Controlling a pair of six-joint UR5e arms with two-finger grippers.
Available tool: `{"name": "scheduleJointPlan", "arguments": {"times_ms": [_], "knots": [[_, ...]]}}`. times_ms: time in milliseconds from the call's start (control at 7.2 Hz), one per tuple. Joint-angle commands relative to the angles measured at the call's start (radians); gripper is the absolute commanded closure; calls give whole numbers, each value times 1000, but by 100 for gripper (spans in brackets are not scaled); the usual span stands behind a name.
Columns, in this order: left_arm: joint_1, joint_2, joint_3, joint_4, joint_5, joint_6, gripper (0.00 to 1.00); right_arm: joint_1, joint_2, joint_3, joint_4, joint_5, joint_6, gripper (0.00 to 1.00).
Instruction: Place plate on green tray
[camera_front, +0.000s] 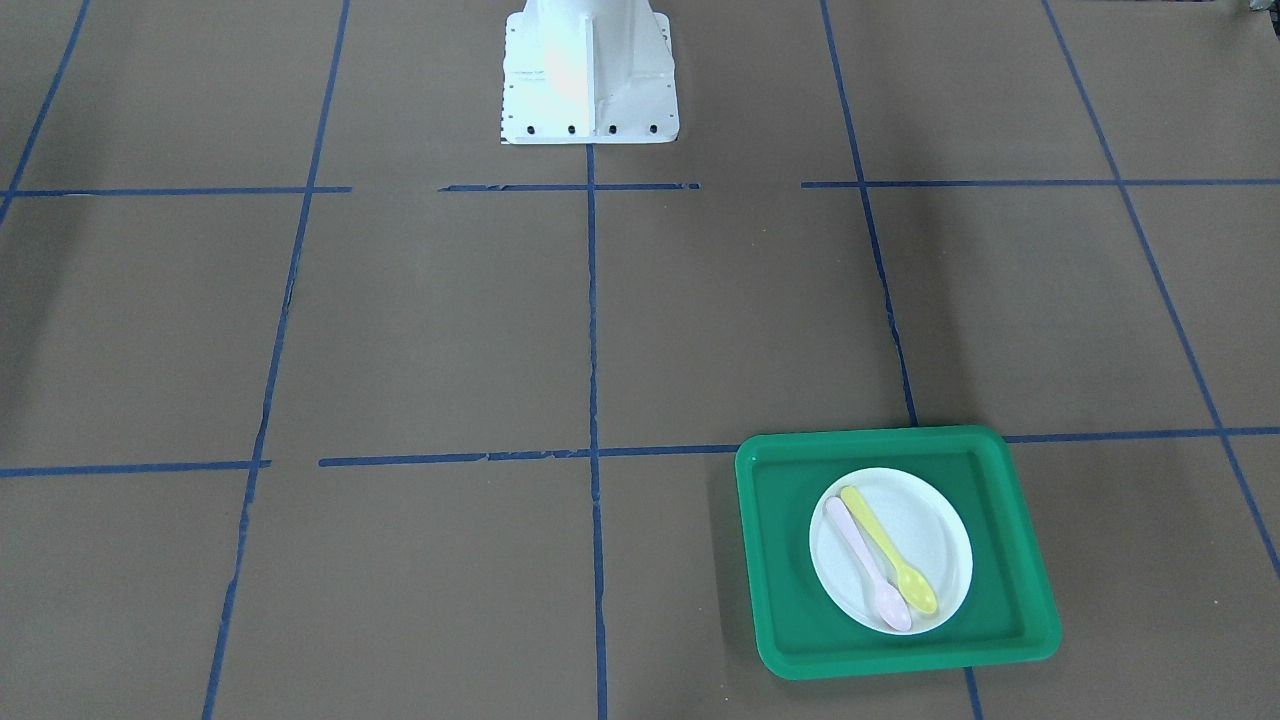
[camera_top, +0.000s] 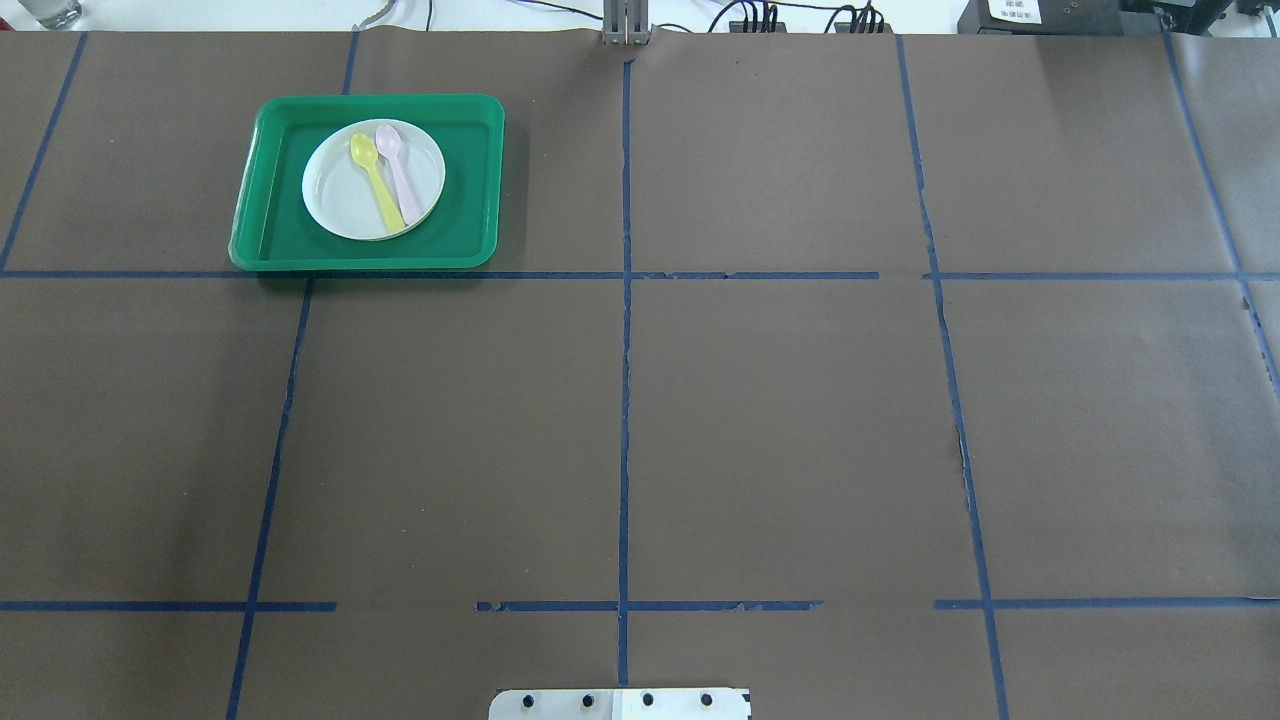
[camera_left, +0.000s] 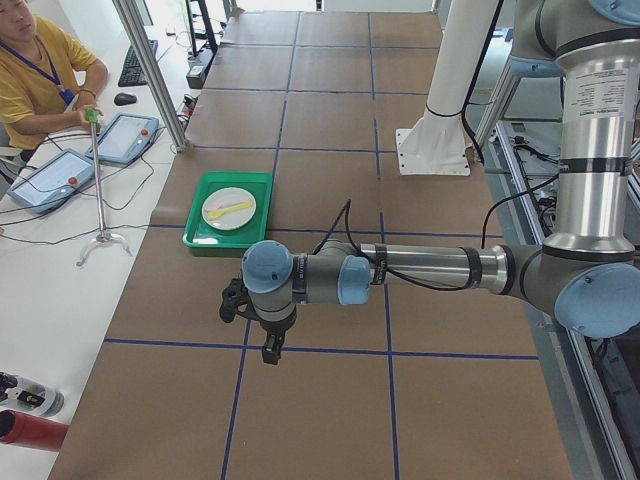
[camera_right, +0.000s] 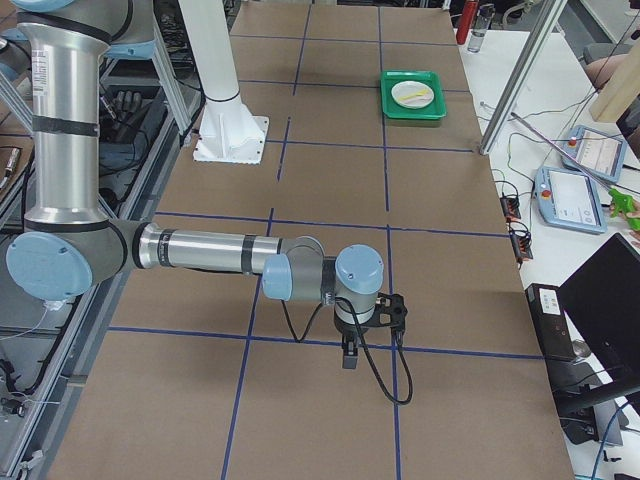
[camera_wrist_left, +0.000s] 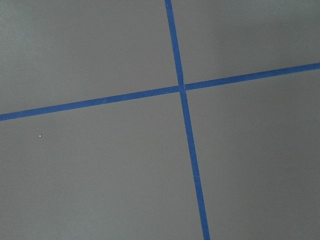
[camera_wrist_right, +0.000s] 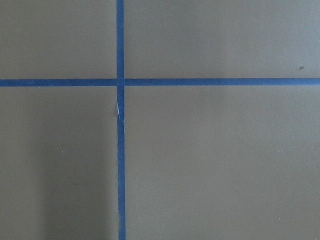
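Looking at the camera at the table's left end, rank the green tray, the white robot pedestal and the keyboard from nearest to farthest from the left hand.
Measured from the left hand:
1. green tray, one grid square up the table, on the operators' side.
2. white robot pedestal, farther along, on the robot's side.
3. keyboard, on the white side desk, toward the far end.

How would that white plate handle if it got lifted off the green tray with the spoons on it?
The plate looks like thin plastic, so it is probably light and a bit flexible. The yellow spoon and pink spoon lie loose on it, so tilting would likely slide them off onto the tray.
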Motion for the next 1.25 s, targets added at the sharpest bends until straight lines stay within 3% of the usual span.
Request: {"name": "scheduleJointPlan", "arguments": {"times_ms": [0,1111], "knots": [[0,-27,-29,8,2,1,0,0,0,0,0,0,0,0],[8,-50,-44,5,11,1,0,0,0,0,0,0,0,0]]}}
